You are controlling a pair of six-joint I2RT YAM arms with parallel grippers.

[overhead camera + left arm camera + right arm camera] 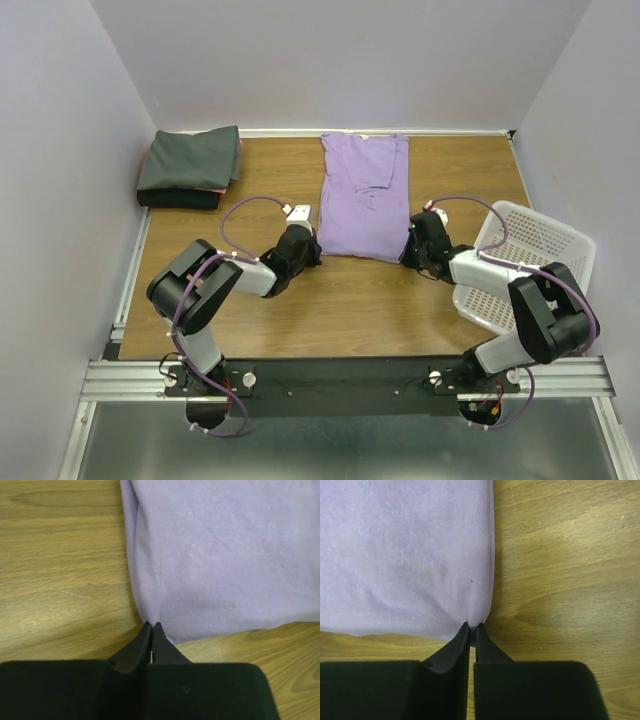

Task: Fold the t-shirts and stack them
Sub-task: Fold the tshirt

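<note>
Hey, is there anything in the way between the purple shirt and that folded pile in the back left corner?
Nothing visible: only bare table lies between the lavender t-shirt and the folded pile. The left claw and right claw pinch its near corners.

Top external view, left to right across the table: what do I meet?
Stack of folded t-shirts, dark grey on top → left gripper → lavender t-shirt → right gripper → white mesh basket. Each gripper pinches a near corner of the lavender t-shirt.
</note>
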